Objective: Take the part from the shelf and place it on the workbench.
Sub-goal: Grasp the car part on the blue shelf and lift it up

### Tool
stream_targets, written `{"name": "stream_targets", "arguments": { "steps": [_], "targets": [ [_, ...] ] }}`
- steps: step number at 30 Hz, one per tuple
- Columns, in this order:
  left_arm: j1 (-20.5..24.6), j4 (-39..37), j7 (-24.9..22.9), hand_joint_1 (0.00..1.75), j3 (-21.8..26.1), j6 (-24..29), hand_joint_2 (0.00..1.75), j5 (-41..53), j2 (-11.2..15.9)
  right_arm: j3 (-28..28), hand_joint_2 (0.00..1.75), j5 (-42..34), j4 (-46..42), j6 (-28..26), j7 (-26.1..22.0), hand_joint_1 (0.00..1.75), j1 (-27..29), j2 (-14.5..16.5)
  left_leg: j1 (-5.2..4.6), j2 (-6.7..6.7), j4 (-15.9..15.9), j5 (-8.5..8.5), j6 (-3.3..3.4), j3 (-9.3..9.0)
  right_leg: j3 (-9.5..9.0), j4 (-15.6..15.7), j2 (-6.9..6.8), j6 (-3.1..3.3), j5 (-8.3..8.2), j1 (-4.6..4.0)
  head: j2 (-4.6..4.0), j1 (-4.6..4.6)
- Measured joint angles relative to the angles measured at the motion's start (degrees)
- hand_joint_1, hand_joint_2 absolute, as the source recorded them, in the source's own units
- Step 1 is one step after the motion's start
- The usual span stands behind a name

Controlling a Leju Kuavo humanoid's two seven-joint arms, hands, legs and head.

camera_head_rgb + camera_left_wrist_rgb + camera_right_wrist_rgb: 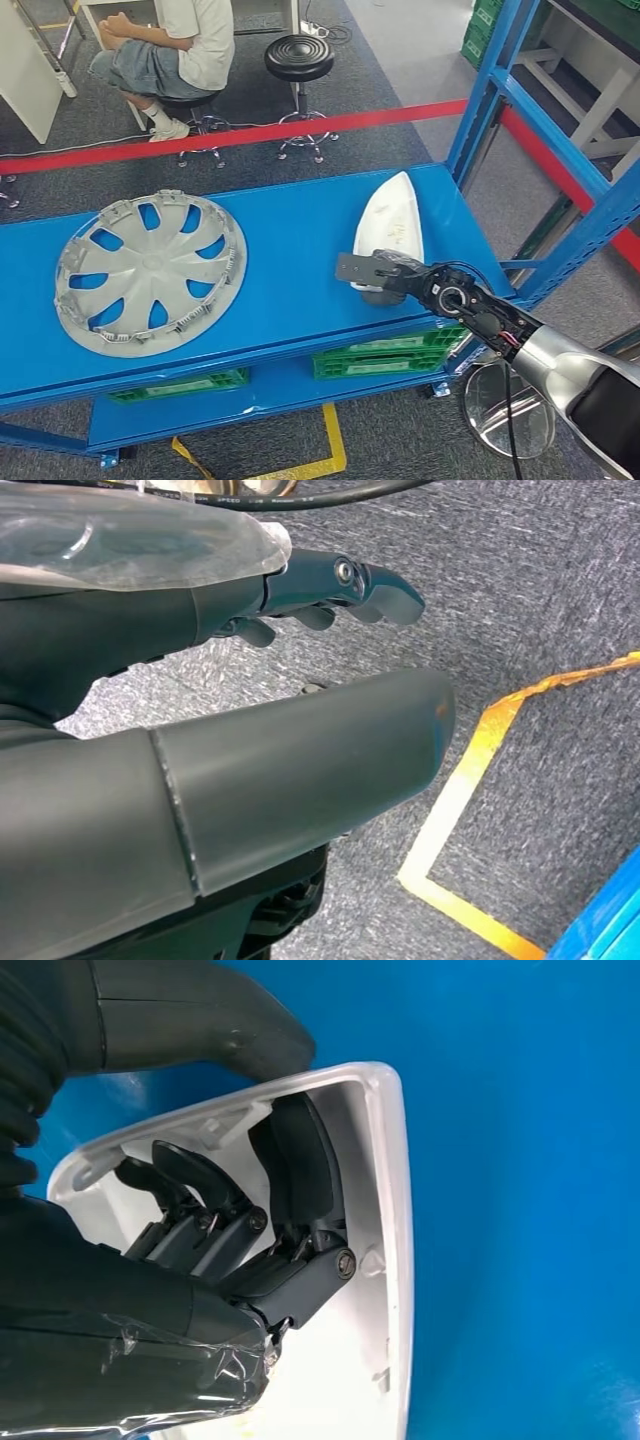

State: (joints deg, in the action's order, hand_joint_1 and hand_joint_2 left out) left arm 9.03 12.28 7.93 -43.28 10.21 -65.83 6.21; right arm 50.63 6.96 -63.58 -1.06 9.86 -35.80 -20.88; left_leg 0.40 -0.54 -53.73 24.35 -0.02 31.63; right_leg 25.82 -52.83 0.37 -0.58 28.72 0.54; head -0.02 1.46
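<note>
Dark fingers (298, 1175) of the right hand (392, 277) were curled down inside the hollow of the white moulded part (389, 226), thumb (226, 1030) outside its rim, so the hand looked to be gripping the near wall of the shell between them. That part lay on the right side of the blue shelf top (302, 260), pointed end away from the robot, hollow side up.

To lift it cleanly, I'd judge the pinch on that thin wall needed to be firm and the rise straight up, because the shell would probably tip toward its far, unsupported tip.

Over on the other side, the left hand (332, 585) hung low above grey carpet, holding nothing, fingers loosely extended.

Farther left on the same blue surface sat a grey wheel cover (149, 272), well apart from the part. Green crates (385, 352) filled the lower level. Blue uprights (483, 90) rose at the right, yellow floor tape (332, 440) marked the near carpet, a red barrier strip (249, 135) ran behind, and beyond it a person (170, 50) sat beside a black stool (300, 58).
</note>
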Motion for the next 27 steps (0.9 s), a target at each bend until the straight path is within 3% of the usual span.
{"name": "stream_targets", "arguments": {
  "steps": [27],
  "targets": [
    [-0.06,0.00,0.16,0.00,0.00,0.02,0.00,-0.85,0.00,-0.56,1.75,-4.39,-0.04,-2.05,-3.73,1.75,-0.04,0.03,0.00,0.00,0.00,0.00,0.00,0.00,-0.01,-0.01,-0.01,0.00,0.00,-0.01,0.00,-0.01]
  ]
}}
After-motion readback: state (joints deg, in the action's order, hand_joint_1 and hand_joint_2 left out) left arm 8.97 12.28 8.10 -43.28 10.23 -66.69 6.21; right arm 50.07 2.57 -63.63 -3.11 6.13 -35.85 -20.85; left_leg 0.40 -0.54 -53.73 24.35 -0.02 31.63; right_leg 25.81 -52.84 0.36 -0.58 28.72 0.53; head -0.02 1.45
